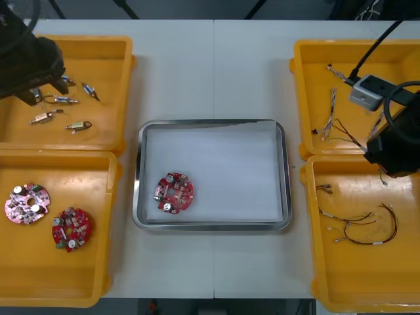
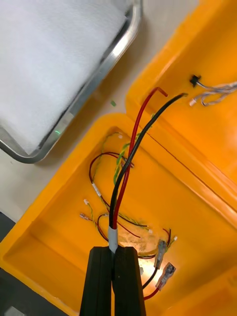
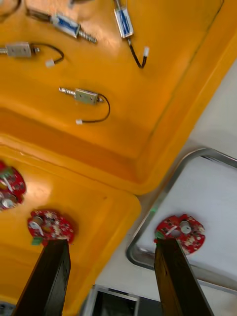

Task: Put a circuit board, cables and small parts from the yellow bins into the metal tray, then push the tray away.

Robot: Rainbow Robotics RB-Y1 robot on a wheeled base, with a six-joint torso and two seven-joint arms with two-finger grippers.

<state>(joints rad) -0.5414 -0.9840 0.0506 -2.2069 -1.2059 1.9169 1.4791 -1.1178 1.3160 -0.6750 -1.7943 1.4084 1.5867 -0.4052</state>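
Your right hand [image 2: 113,249]: clamped on red and black cable [image 2: 129,158], held above near right bin [image 2: 54,232], close to tray [image 2: 106,61] corner. Your left hand [image 3: 111,244]: fingers apart, empty, over far left bin [image 1: 111,79] holding small metal parts [image 1: 59,100]. Circuit board [image 1: 174,193] lies inside tray, near-left part: that step looks done. Left for you: cable into tray, small metal parts into tray, then push tray away across worktop [image 1: 213,72].

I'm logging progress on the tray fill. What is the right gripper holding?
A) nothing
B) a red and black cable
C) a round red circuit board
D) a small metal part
B: the right gripper has its fingers shut on a red and black cable over a yellow bin; the left gripper is open above the left bins.
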